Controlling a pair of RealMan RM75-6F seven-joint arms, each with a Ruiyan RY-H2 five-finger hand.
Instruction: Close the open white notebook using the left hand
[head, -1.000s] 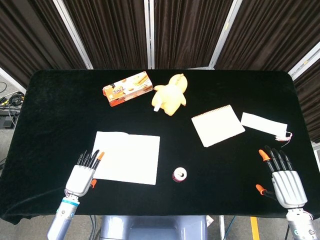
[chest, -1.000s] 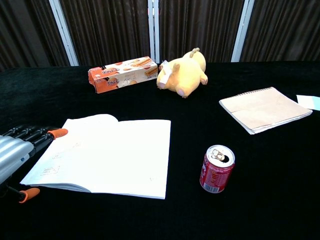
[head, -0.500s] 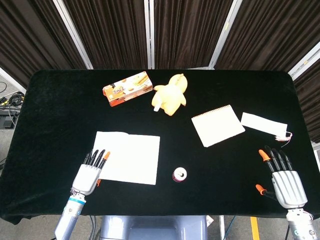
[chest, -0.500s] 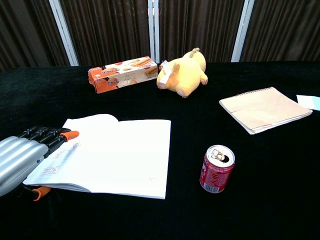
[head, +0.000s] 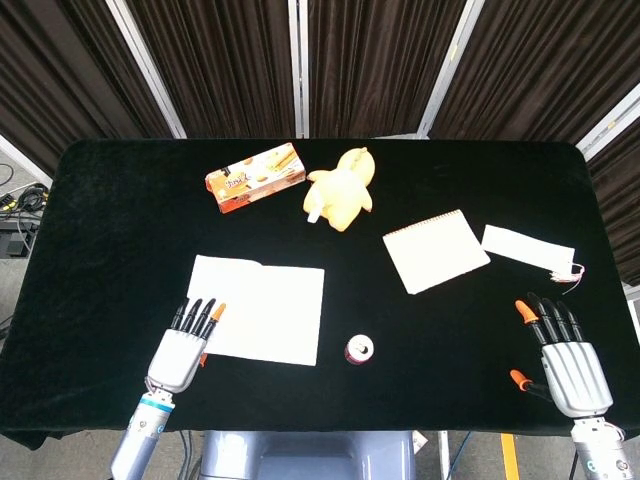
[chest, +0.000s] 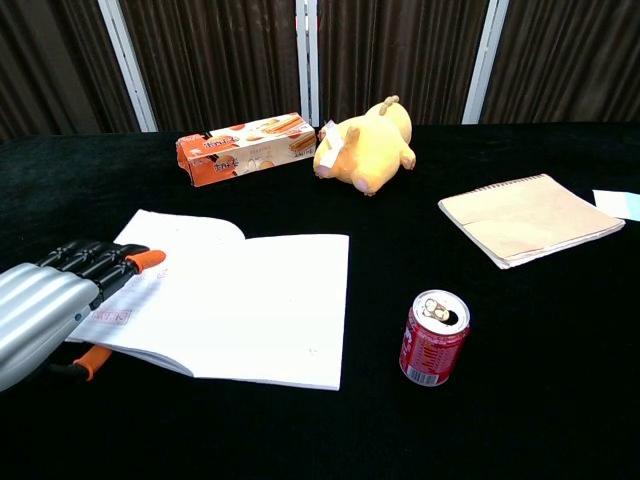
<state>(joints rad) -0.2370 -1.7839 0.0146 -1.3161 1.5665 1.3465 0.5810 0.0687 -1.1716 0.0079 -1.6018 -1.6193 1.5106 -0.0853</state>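
White notebook (chest: 240, 310) lying open on the black table (head: 120, 200), left hand (chest: 45, 310) at its left edge, fingers straight over the page and thumb beneath, red can (chest: 433, 338) right of the notebook, right hand (head: 570, 365) spread, empty.

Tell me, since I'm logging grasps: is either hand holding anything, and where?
The left hand pinches the white notebook's left page edge between fingers and thumb. The right hand holds nothing.
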